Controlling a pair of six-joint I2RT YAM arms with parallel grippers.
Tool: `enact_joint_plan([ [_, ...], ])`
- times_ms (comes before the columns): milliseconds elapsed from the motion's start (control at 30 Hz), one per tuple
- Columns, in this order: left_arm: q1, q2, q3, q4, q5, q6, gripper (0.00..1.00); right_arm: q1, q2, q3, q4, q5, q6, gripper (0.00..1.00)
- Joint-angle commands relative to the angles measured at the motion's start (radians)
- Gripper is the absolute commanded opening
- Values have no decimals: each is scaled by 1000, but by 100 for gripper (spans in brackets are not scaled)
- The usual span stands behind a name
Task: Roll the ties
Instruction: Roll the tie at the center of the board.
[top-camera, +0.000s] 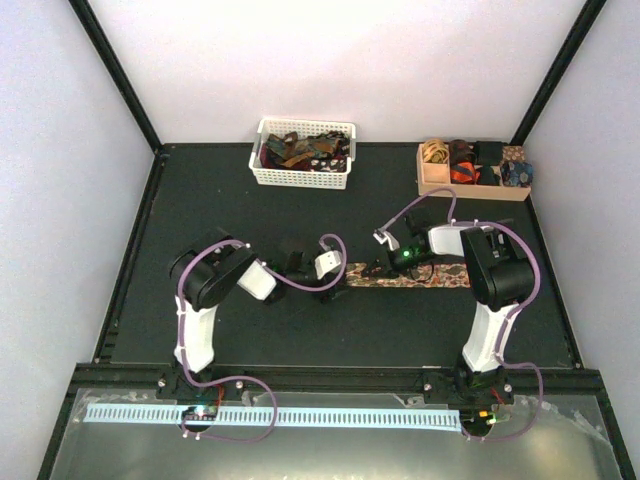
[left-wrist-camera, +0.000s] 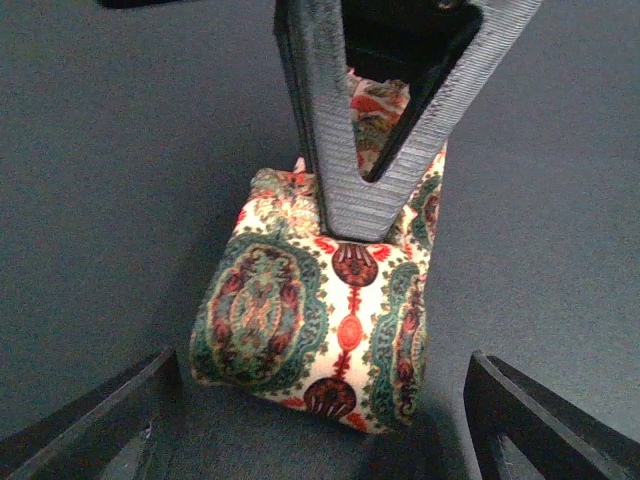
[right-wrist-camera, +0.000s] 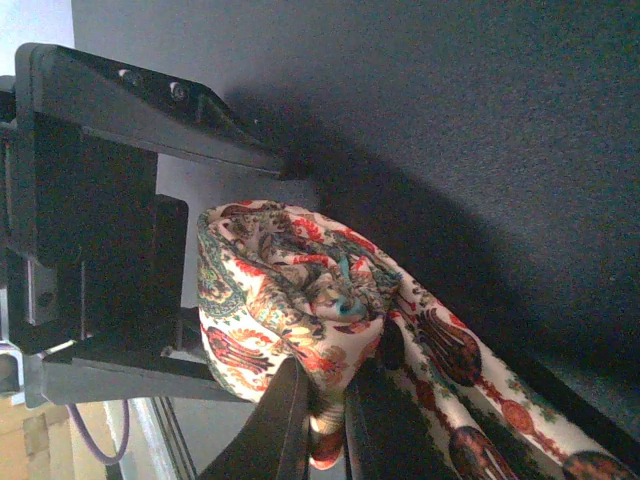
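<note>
Currently, the floral tie lies near the centre of the surface, with its left end wound into a roll and the remainder stretched flat toward the right. The right gripper is clenched on the fabric at the core of the roll, while the left gripper is released, its fingers standing wide on either side without touching it. Other ties lie in the white basket at the far edge, left of a wooden box.

White walls framed by black posts enclose a dark matte table under even light.
</note>
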Motion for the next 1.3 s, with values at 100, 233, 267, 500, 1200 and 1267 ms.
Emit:
enact_joint_plan([
  [100, -4, 98, 11, 188, 66, -37, 82, -18, 4, -55, -155, 245, -26, 1],
  [233, -17, 114, 23, 205, 62, 5, 84, -18, -32, -84, -135, 204, -19, 1],
  [267, -22, 117, 31, 187, 53, 16, 84, -18, -31, -89, -128, 199, -14, 1],
  [500, -43, 154, 64, 186, 52, 5, 88, -29, 23, -52, -96, 231, 23, 1],
  [1200, -54, 203, 108, 147, 76, -50, 69, -34, 125, 7, 4, 20, 35, 1],
  [1267, -58, 183, 101, 107, 55, -35, 66, -40, 141, 21, -18, 26, 27, 2],
])
